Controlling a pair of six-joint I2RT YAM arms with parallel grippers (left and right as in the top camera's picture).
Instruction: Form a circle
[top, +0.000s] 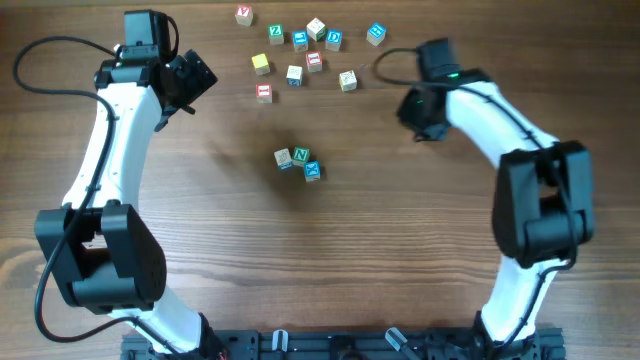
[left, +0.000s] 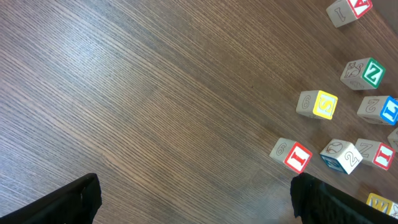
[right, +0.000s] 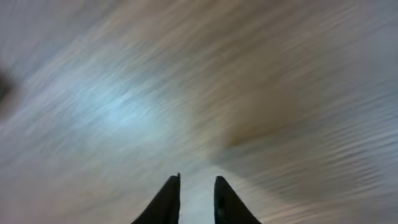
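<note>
Left gripper (top: 190, 80): wide, empty, over bare table (left: 124, 93); loose cubes (left: 320, 104) just off its right finger.
Right gripper (right: 197, 186): narrowly parted, nothing between; view blurred.
Circle (top: 298, 162): between both grippers, nearer the base, well apart from each; only three cubes visible, an open arc.
Step, judged: withdrawing the right gripper after a release.
Doing it well: draw clear of the arc without nudging green N (top: 302, 156).

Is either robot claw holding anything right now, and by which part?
Nothing is held. The left gripper gapes wide and empty; the right gripper has fingers nearly together, nothing between.
</note>
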